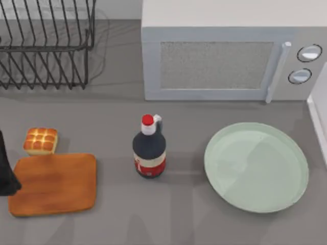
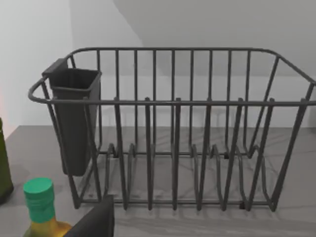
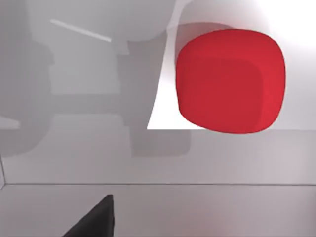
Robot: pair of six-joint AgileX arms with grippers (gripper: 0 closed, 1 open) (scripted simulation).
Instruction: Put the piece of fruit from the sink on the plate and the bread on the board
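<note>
The piece of fruit [image 3: 229,81], bright red and rounded, lies on the white floor of the sink [image 3: 148,158] in the right wrist view. A dark part of my right gripper [image 3: 94,222] hangs over the sink, apart from the fruit. The pale green plate [image 1: 256,167] sits bare at the table's right. The golden bread [image 1: 41,141] rests on the table just behind the far left corner of the wooden board [image 1: 53,184]. My left arm [image 1: 6,168] is at the table's left edge beside the board, and a dark part of its gripper [image 2: 96,222] faces the rack.
A dark sauce bottle [image 1: 149,150] with a red cap stands between board and plate. A microwave [image 1: 225,56] is at the back and a wire dish rack [image 1: 43,43] at the back left. A green-capped bottle [image 2: 42,205] stands near the rack. The sink's white rim [image 1: 319,109] is at the right edge.
</note>
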